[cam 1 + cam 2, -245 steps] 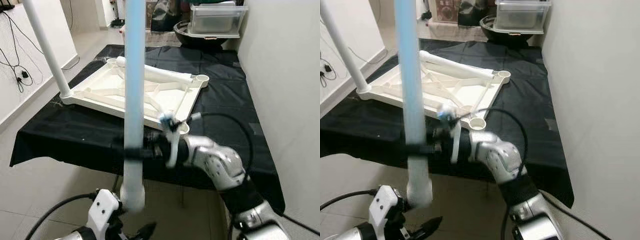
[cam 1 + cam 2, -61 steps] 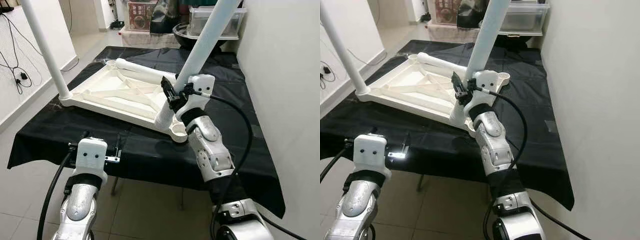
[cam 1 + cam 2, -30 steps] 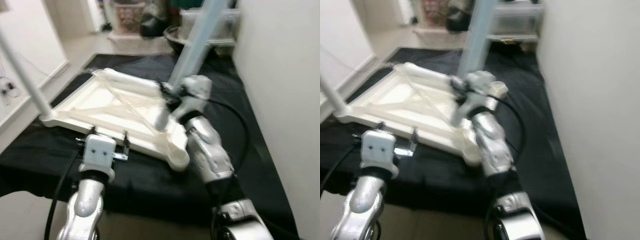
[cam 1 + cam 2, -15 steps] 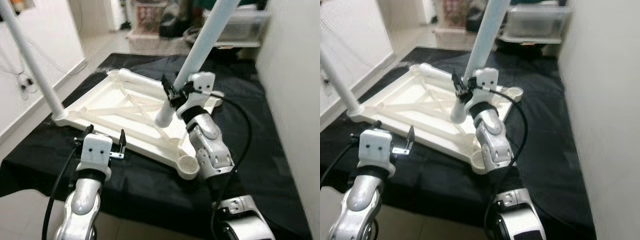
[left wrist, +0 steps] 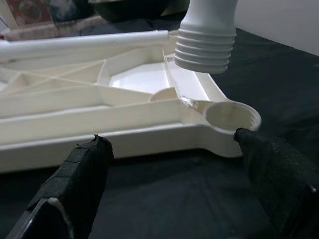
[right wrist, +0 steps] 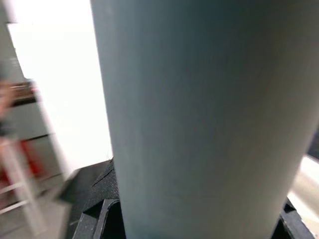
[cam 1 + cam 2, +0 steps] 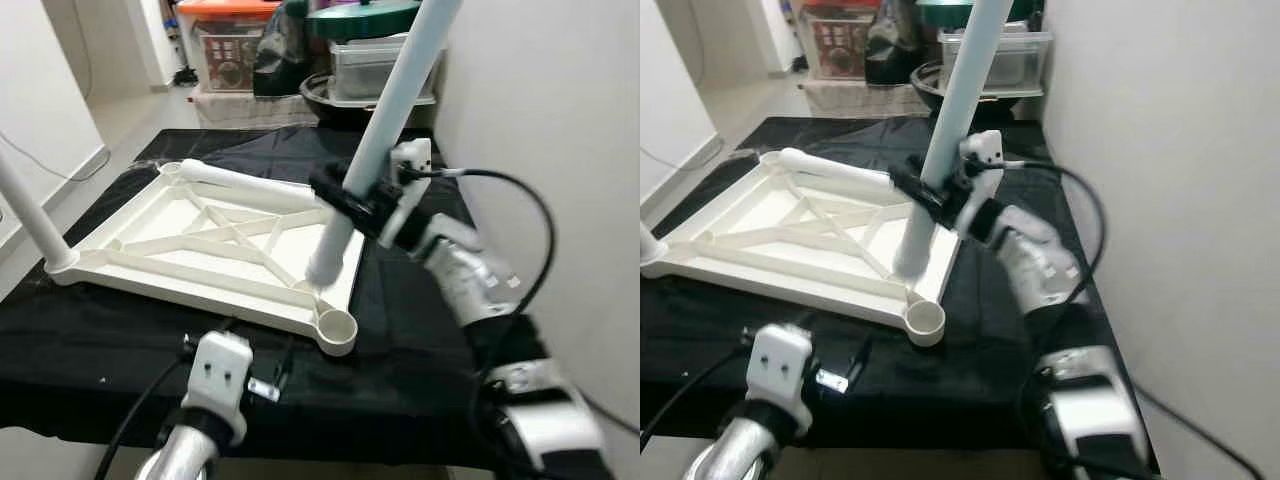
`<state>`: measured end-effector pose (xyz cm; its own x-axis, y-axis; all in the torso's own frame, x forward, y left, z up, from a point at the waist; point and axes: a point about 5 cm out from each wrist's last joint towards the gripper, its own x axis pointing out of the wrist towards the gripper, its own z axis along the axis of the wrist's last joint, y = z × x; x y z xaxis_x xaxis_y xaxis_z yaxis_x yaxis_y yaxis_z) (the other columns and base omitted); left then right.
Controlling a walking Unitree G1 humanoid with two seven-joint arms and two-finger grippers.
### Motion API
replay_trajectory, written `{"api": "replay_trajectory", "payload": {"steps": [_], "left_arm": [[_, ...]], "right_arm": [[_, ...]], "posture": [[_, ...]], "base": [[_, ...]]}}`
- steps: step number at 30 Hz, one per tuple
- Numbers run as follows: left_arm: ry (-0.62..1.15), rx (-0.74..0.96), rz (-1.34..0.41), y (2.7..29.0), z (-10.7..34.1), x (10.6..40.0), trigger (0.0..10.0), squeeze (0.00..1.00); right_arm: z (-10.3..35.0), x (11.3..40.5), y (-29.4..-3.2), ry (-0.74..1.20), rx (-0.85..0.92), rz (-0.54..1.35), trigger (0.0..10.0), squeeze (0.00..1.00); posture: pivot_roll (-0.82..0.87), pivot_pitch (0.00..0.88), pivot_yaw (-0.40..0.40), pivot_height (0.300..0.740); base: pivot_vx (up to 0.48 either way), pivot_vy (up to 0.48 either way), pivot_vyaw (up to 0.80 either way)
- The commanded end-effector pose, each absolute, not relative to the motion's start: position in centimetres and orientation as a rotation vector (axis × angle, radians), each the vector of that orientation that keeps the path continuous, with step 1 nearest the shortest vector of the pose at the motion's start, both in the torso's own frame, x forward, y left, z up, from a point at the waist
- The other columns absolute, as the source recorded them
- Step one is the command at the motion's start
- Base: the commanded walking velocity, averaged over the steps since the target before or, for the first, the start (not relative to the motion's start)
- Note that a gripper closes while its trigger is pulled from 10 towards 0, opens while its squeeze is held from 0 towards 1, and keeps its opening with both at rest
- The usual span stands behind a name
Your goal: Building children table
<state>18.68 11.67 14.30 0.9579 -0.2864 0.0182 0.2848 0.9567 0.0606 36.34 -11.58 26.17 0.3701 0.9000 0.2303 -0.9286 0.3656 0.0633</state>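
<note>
A white children's table top (image 7: 180, 250) lies upside down on a black-clothed table (image 7: 400, 330). One white leg (image 7: 28, 215) stands screwed into its left corner. Another leg (image 7: 250, 183) lies along its far side. My right gripper (image 7: 352, 203) is shut on a third white leg (image 7: 385, 110) and holds it tilted. That leg's threaded end (image 5: 207, 47) hangs a little above and behind the near-right corner socket (image 5: 232, 117). My left gripper (image 7: 238, 345) is open and holds nothing, low in front of the table top's near edge, its fingers (image 5: 79, 169) to the left of that corner.
A white wall (image 7: 560, 150) runs close along the right side of the table. Clear storage boxes (image 7: 375, 65), a black basin and an orange-lidded box (image 7: 225, 40) stand behind the table. Tiled floor (image 7: 130, 120) lies to the left.
The camera has shifted. The held leg's threaded end has come down closer to the near-right corner socket. My left gripper has risen a little in front of the table top's near edge.
</note>
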Motion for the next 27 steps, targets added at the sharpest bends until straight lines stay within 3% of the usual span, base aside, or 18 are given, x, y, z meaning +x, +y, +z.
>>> {"api": "replay_trajectory", "payload": {"steps": [1, 13, 27], "left_arm": [[-0.017, 0.047, -0.322, 11.2, 14.4, 18.2, 10.0, 0.0], [0.002, 0.002, -0.359, 10.0, 15.2, 16.2, 10.0, 0.0], [0.031, -0.024, -0.379, 9.0, 15.5, 14.5, 10.0, 0.0]], "right_arm": [[26.8, 36.4, -11.5, -0.177, 0.222, 1.255, 10.0, 0.0], [27.0, 36.2, -11.1, -0.124, 0.103, 1.574, 10.0, 0.0], [27.3, 36.7, -11.6, -0.118, 0.02, 1.63, 10.0, 0.0]], "posture": [[0.01, 0.134, 0.008, 0.74], [0.05, 0.231, 0.007, 0.74], [0.05, 0.29, 0.015, 0.74]], "base": [[0.0, 0.0, 0.0], [0.0, 0.0, 0.0], [0.0, 0.0, 0.0]]}}
